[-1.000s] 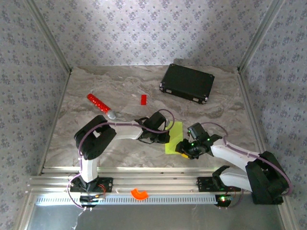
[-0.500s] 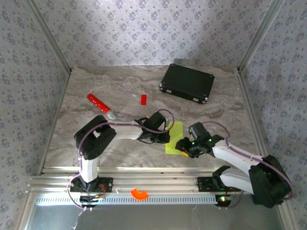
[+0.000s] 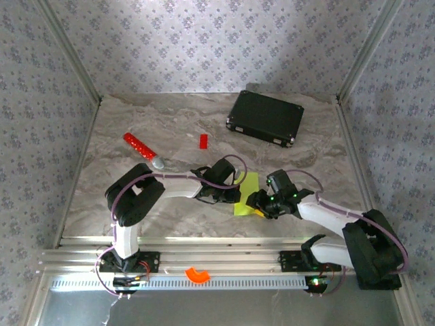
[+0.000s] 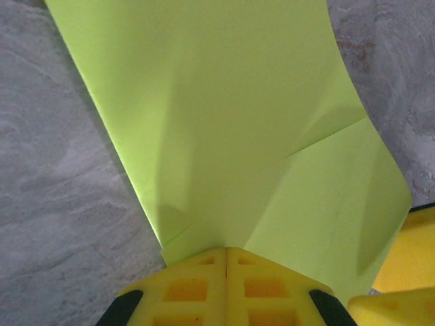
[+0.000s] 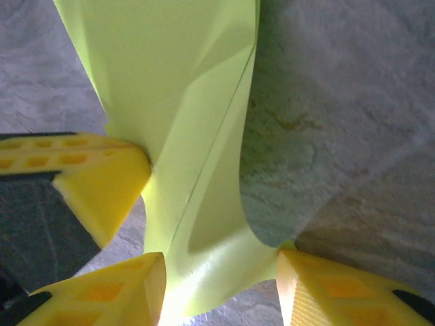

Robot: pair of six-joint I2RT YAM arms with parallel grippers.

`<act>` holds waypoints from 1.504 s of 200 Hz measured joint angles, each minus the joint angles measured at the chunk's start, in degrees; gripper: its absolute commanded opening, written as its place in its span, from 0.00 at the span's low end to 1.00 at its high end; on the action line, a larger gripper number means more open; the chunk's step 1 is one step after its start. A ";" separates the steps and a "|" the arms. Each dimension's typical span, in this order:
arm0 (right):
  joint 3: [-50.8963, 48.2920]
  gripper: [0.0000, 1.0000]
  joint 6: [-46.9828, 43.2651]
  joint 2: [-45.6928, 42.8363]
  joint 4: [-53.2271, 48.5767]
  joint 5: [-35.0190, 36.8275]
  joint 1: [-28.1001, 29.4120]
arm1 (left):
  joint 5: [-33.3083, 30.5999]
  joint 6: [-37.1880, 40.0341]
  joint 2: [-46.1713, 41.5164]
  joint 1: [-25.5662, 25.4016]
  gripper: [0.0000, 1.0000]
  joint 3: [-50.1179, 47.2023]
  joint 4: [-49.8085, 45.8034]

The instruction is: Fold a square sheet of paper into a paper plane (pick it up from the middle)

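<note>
The left pincer (image 4: 225,257) is clamped shut on the edge of the paper (image 4: 224,115), which spreads away from it, creased, over the worktop (image 4: 54,190). The right pincer (image 5: 221,265) stands open, one finger each side of the paper's buckled end, just beside the left pincer.

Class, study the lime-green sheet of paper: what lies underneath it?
Grey marbled table shows around the sheet of paper; the table directly beneath is covered. Its near edge is hidden inside the left gripper, clamped shut on it.
</note>
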 measured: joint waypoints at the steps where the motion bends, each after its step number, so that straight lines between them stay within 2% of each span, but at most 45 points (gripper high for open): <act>1: 0.00 0.49 -0.02 0.04 0.07 -0.04 -0.07 | 0.00 0.00 0.00 0.00 0.00 0.00 0.00; 39: 0.15 0.51 -1.27 3.89 5.64 -4.42 -5.05 | 0.02 0.00 0.00 0.00 0.00 0.00 0.00; 61: 0.74 0.47 -2.56 6.05 8.46 -6.27 -6.88 | 0.11 0.00 0.00 0.00 0.00 0.00 0.00; 135: 4.70 0.44 -10.10 13.20 11.43 -13.35 -12.04 | 0.26 0.00 0.00 0.04 0.00 0.00 0.00; 160: 4.94 0.39 -11.82 14.93 11.69 -15.08 -13.16 | 0.26 0.00 0.00 0.04 0.00 0.00 0.00; 201: 4.96 0.23 -13.99 17.27 12.94 -17.44 -15.43 | 0.46 0.00 0.00 0.04 0.01 0.00 0.00; 235: 4.98 0.20 -14.53 18.71 14.27 -18.91 -16.20 | 0.90 0.02 0.00 0.04 0.02 0.00 -0.15; 280: 4.98 0.03 -15.98 19.28 15.10 -19.56 -16.31 | 1.07 0.00 -0.11 0.04 0.04 -0.04 -0.20; 301: 4.98 0.03 -16.33 19.19 15.06 -19.76 -16.44 | 1.03 0.00 -1.11 0.04 0.09 -0.76 -0.28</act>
